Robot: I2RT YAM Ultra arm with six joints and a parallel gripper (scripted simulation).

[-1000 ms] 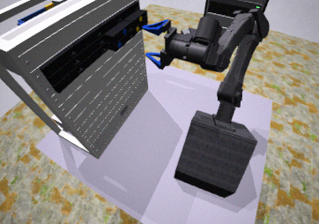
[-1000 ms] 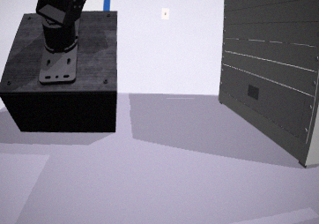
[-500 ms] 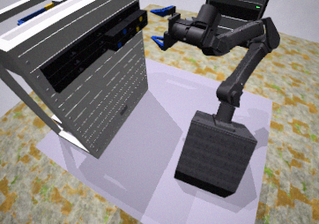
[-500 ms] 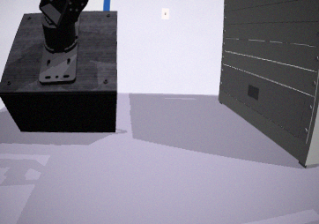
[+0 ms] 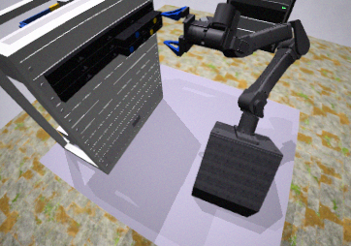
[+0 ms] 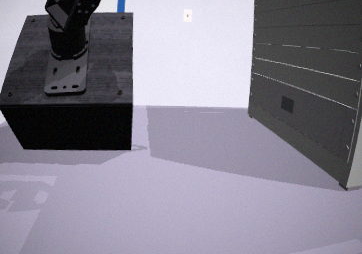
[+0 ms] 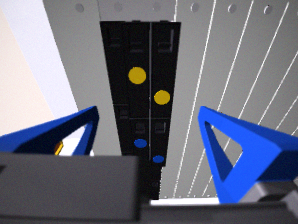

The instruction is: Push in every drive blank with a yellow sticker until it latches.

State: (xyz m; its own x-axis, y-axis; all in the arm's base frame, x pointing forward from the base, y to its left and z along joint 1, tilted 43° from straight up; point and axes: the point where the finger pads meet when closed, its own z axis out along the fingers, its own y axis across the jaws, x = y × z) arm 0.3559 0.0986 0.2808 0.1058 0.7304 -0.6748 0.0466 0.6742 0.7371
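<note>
While the gripper [image 7: 148, 145] hangs spread wide and holding nothing, two yellow-sticker blanks [image 7: 137, 75] near the rack's [image 5: 104, 123] far top corner look not pushed yet, so all pushing remains.

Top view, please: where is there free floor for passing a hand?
The pale mat between the rack and the arm's black pedestal shows nothing on it. It is tight near the protruding blanks, where the open tool hovers.
</note>
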